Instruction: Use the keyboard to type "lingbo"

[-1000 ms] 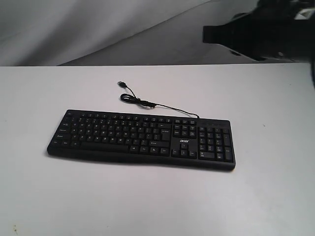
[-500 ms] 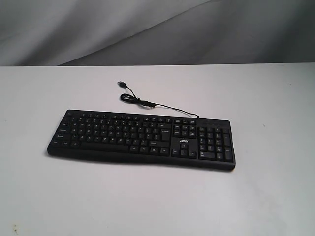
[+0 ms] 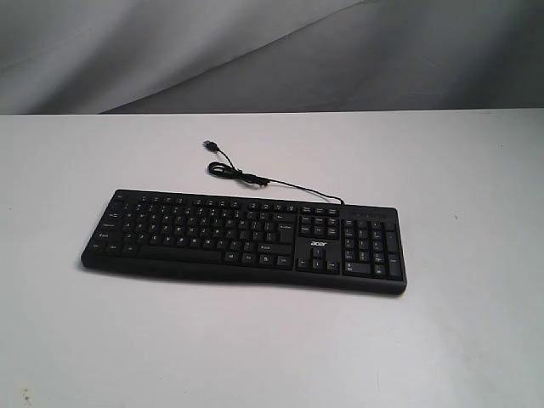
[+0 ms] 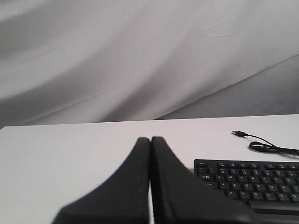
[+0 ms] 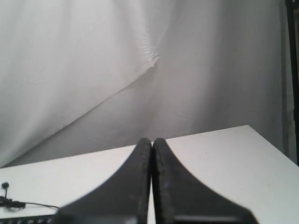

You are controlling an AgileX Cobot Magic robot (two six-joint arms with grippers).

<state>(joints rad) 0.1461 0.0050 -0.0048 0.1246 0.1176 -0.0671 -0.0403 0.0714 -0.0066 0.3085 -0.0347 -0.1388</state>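
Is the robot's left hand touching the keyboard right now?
Apart. The exterior view shows the whole keyboard with no hand on it. The left hand appears only in the left wrist view.

1. Your left gripper point(image 4: 150, 139) shows two matte black fingers point(image 4: 131, 177), smooth-faced, each tapering from a broad flared base to a narrow rounded tip.
2. Your right gripper point(image 5: 152, 140) looks the same: black fingers point(image 5: 128, 186), faintly bumpy along the inner edges.

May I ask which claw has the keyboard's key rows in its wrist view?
The left claw: rows of the keyboard show beside it, whereas the right claw sees only the cable and a sliver.
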